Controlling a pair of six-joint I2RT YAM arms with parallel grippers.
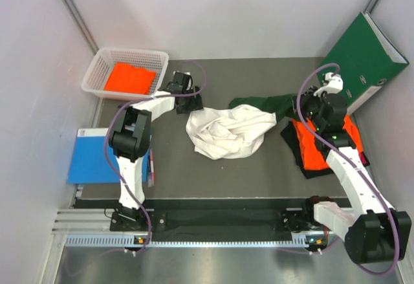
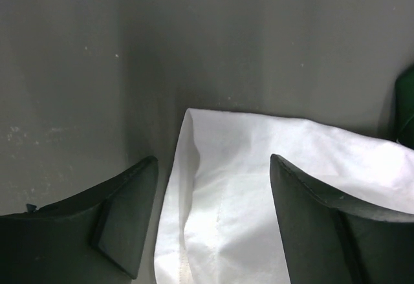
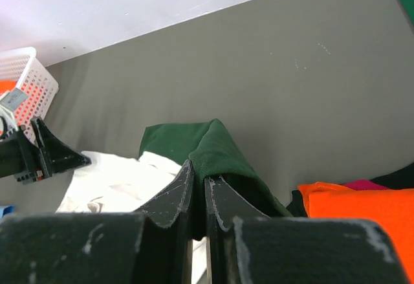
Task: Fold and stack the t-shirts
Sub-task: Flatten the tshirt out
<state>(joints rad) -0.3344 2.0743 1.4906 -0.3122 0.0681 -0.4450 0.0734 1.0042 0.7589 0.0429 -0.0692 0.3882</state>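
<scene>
A crumpled white t-shirt (image 1: pixel 226 132) with dark green sleeves lies mid-table. My left gripper (image 1: pixel 189 105) is at its left edge, open, its fingers either side of a white fold (image 2: pixel 310 148) in the left wrist view (image 2: pixel 213 161). My right gripper (image 1: pixel 299 106) is shut on the green sleeve (image 1: pixel 262 105), which drapes over its fingertips (image 3: pixel 199 171) and rises off the table (image 3: pixel 187 138). An orange t-shirt (image 1: pixel 323 148) lies on a black one (image 1: pixel 304 158) under the right arm. Another orange t-shirt (image 1: pixel 129 77) sits folded in the basket.
A white mesh basket (image 1: pixel 97 70) stands at the back left. A green binder (image 1: pixel 365 57) leans at the back right. A blue book (image 1: pixel 90 158) lies at the table's left edge. Grey walls close in on three sides.
</scene>
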